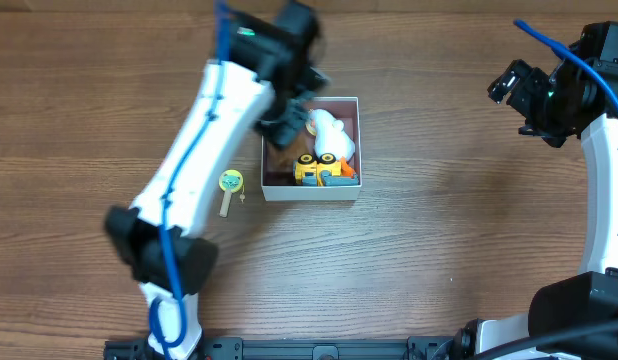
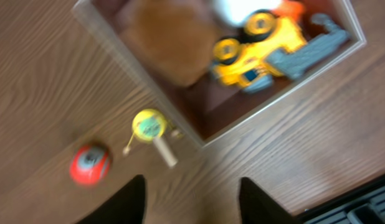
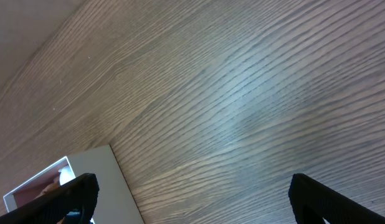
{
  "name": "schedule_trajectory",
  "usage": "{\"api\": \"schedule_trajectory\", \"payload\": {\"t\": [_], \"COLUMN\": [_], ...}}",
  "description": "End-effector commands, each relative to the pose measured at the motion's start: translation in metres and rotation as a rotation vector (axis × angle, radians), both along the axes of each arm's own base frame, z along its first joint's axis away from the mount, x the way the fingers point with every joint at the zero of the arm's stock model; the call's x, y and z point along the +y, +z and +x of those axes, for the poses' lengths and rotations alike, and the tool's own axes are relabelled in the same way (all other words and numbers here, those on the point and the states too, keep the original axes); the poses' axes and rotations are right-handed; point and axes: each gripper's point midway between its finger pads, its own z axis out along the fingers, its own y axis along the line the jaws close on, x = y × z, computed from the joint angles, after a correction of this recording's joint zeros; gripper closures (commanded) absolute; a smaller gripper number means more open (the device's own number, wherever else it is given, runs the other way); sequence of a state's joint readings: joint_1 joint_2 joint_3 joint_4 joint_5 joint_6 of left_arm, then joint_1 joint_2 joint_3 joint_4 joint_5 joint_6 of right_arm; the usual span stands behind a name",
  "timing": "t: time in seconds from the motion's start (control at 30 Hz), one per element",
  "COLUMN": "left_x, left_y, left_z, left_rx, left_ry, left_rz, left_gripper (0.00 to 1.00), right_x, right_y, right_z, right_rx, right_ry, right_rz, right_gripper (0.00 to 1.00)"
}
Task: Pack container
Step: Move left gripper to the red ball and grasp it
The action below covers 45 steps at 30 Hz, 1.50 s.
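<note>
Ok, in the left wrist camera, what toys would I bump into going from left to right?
red ball → yellow rattle on a stick → yellow toy truck

Square shallow box [image 1: 309, 194], white outer walls, dusty pink inside, sits flat and open-topped near the middle of the wooden table [image 1: 439, 260], already part-filled.
</note>
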<state>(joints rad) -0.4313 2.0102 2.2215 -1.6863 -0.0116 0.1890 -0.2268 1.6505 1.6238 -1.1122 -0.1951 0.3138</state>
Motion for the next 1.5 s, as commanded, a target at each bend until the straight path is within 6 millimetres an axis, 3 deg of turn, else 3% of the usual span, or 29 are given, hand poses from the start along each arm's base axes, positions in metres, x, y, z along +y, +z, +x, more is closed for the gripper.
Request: {"api": "schedule_trajectory", "payload": {"t": [0.0, 0.1, 0.17, 0.23, 0.33, 0.37, 0.4, 0.5, 0.67, 0.77, 0.97, 1.23, 1.33, 1.43, 1.47], "left_x": [0.051, 0.108, 0.135, 0.166, 0.185, 0.188, 0.189, 0.19, 0.2, 0.21, 0.217, 0.221, 0.218, 0.212, 0.21], "left_y": [0.024, 0.033, 0.037, 0.039, 0.032, 0.026, 0.015, -0.021, -0.095, -0.122, -0.158, -0.195, -0.206, -0.209, -0.209], "left_z": [0.004, 0.006, -0.001, -0.025, -0.064, -0.072, -0.076, -0.077, -0.061, -0.047, -0.012, 0.021, 0.022, 0.023, 0.025], "left_rx": [-0.008, -0.03, -0.031, -0.026, -0.004, -0.015, -0.035, -0.056, -0.045, -0.053, -0.081, -0.123, -0.104, -0.094, -0.1], "left_ry": [0.257, 0.419, 0.502, 0.603, 0.687, 0.702, 0.711, 0.711, 0.773, 0.8, 0.795, 0.783, 0.764, 0.74, 0.732], "left_rz": [-0.126, -0.152, -0.171, -0.173, -0.18, -0.182, -0.185, -0.188, -0.154, -0.117, -0.115, -0.134, -0.129, -0.13, -0.131], "left_gripper": [0.51, 0.52, 0.55, 0.53, 0.43, 0.4, 0.29, 0.18, 0.28, 0.28, 0.3, 0.21, 0.25, 0.55, 0.58], "right_x": [0.001, 0.001, 0.001, 0.001, 0.001, 0.001, 0.001, 0.001, 0.001, 0.001, 0.001, 0.001, 0.001, 0.001, 0.001], "right_y": [0.004, 0.004, 0.004, 0.004, 0.004, 0.004, 0.004, 0.003, 0.004, 0.004, 0.004, 0.004, 0.004, 0.004, 0.004], "right_z": [0.002, 0.002, 0.002, 0.002, 0.002, 0.002, 0.002, 0.001, 0.002, 0.002, 0.002, 0.002, 0.002, 0.002, 0.002], "right_rx": [-0.015, -0.014, -0.014, -0.015, -0.014, -0.014, -0.013, -0.012, -0.014, -0.014, -0.014, -0.014, -0.014, -0.014, -0.014], "right_ry": [0.004, 0.003, 0.003, 0.004, 0.003, 0.004, 0.004, 0.004, 0.003, 0.003, 0.003, 0.003, 0.003, 0.003, 0.003], "right_rz": [-0.002, -0.002, -0.002, -0.002, -0.002, -0.002, -0.002, -0.001, -0.002, -0.002, -0.002, -0.002, -0.002, -0.002, -0.002], "right_gripper": [0.0, 0.0, 0.0, 0.0, 0.0, 0.0, 0.0, 0.0, 0.0, 0.0, 0.0, 0.0, 0.0, 0.0, 0.0]}}
